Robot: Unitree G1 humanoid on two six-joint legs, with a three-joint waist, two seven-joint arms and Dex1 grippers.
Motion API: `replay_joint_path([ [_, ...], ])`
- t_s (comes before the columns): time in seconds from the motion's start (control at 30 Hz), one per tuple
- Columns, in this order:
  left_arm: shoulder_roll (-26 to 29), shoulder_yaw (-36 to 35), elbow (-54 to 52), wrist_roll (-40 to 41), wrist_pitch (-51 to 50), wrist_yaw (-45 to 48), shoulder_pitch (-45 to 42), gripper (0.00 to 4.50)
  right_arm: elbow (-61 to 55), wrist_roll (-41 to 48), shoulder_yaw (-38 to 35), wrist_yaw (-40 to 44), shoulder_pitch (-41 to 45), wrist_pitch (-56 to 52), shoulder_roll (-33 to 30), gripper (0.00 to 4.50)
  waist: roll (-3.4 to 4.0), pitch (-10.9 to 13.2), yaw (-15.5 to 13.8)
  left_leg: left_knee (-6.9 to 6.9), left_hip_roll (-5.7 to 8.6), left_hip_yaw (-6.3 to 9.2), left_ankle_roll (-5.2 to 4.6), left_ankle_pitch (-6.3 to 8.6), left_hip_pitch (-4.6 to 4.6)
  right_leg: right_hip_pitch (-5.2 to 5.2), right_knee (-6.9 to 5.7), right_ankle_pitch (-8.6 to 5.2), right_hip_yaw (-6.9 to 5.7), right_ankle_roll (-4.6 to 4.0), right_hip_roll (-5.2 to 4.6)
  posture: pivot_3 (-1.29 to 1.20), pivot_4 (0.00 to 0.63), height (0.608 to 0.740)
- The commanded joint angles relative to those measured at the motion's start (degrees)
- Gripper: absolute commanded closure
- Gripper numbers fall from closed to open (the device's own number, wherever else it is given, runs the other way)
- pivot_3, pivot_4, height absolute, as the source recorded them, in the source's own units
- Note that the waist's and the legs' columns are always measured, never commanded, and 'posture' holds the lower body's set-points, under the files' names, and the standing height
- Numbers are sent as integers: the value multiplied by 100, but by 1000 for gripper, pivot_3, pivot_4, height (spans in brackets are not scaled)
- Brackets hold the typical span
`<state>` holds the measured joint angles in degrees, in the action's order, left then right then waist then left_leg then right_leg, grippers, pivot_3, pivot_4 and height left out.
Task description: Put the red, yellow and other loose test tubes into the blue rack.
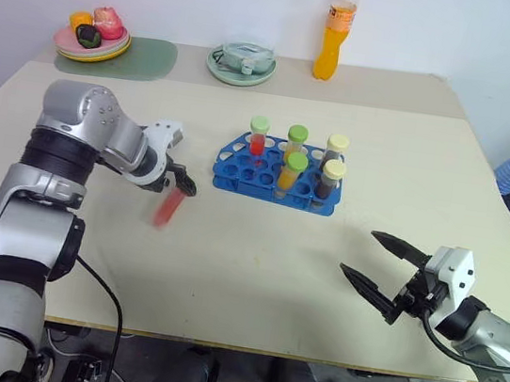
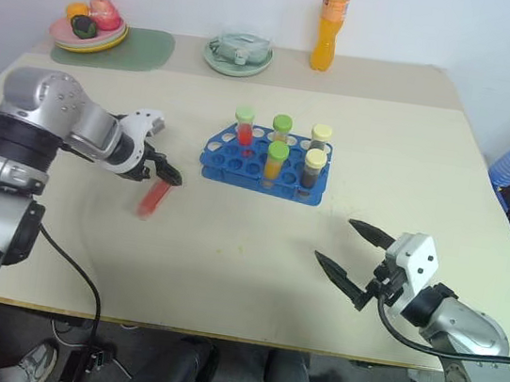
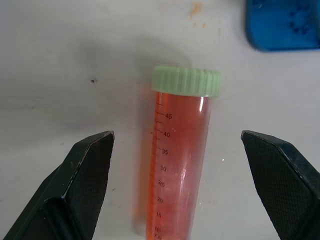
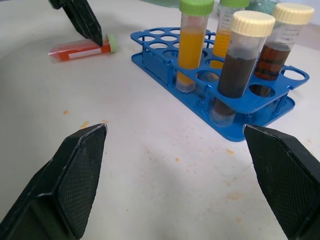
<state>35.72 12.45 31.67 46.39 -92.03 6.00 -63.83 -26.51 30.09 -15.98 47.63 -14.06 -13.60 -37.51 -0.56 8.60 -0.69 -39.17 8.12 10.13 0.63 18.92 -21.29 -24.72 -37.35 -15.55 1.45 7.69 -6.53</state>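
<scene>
Left gripper point(image 3: 175, 190) is spread open astride the red tube point(image 3: 177, 160), not yet gripped; tube lies flat on the table point(image 1: 251, 286), left of the rack point(image 1: 240, 165). Light, rigid, slick plastic; mid-barrel below the cap is judged best. Right gripper point(image 1: 377, 270) is open, empty.
</scene>
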Motion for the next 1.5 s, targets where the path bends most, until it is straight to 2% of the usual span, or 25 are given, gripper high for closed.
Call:
replay_joint_path([
  [0.03,-18,30,79,-145,-47,82,-170,1542,-231,72,-114,19,-54,112,27,0,0,0,2,0,0,0,0,0,0,-1,0,0,0,0,0,0,150,740],
  [0.17,-27,46,126,-128,-47,71,-73,3610,-282,161,-128,115,-84,124,11,0,0,0,5,0,0,0,0,0,-1,-2,-1,0,0,0,0,0,150,740],
  [0.2,-31,37,131,-136,-47,61,-51,3773,-293,187,-127,151,-83,124,0,0,0,0,5,0,0,0,0,0,-1,-2,-2,0,0,0,0,0,150,740],
  [0.47,96,-20,-55,76,-47,-33,105,3776,-363,271,-48,365,148,172,-50,0,0,0,15,0,-1,-1,0,0,0,-2,-3,0,1,0,0,0,150,740],
  [0.53,210,-11,-390,211,-47,20,238,3776,-352,262,-35,403,212,175,-50,0,0,0,19,0,-1,-1,0,0,0,-3,-4,0,1,0,-1,0,150,740],
  [0.67,514,-215,-1462,558,-47,216,611,3776,-337,255,-14,476,276,182,-44,0,0,0,22,1,-1,-1,0,0,-1,-5,-5,0,3,0,-4,0,150,740],
  [0.8,723,-897,-3147,489,189,512,1286,3776,-332,269,20,570,308,232,-28,0,0,0,24,1,-2,-1,0,0,-3,-6,-5,0,3,0,-7,0,150,740],
  [0.9,726,-1254,-4129,389,1149,975,1791,3776,-294,282,23,626,332,248,-35,0,1,-1,-5,0,-3,-4,0,0,-3,-5,-4,0,3,0,-16,0,150,740],
  [0.93,646,-1317,-4480,225,1802,1206,2015,3776,-282,283,24,637,347,249,-39,0,2,-2,-11,-3,-3,-4,0,0,-4,-3,-4,0,1,0,-16,0,150,740],
  [1.0,178,-1618,-4932,-77,3130,1405,2414,3776,-247,271,21,628,411,249,-40,0,7,-4,-26,-4,-2,-6,0,0,0,5,1,0,1,-1,-20,0,150,740],
  [1.07,11,-1523,-5073,-552,4090,1678,2651,3776,-221,268,9,601,470,237,-39,0,5,-5,-29,-5,-2,-4,0,0,1,13,11,0,-3,-1,-20,0,150,740],
  [1.17,-302,-1162,-4970,-1669,5835,1792,2936,3776,-234,232,0,439,560,185,0,0,7,-6,-12,0,-5,-7,0,0,5,14,14,1,-3,-2,-19,0,150,740],
  [1.3,-1106,-822,-4363,-2920,8013,1521,3252,3776,-252,199,-26,-73,687,70,187,0,9,-8,-19,1,-7,-14,-1,0,5,15,17,1,-1,-1,-20,0,150,740],
  [1.5,-1841,-657,-3367,-3568,9500,1587,3445,3776,-261,144,-39,-246,486,41,195,0,8,-8,-39,-2,-6,-15,-3,2,3,16,17,1,-2,-1,-21,0,150,740],
])
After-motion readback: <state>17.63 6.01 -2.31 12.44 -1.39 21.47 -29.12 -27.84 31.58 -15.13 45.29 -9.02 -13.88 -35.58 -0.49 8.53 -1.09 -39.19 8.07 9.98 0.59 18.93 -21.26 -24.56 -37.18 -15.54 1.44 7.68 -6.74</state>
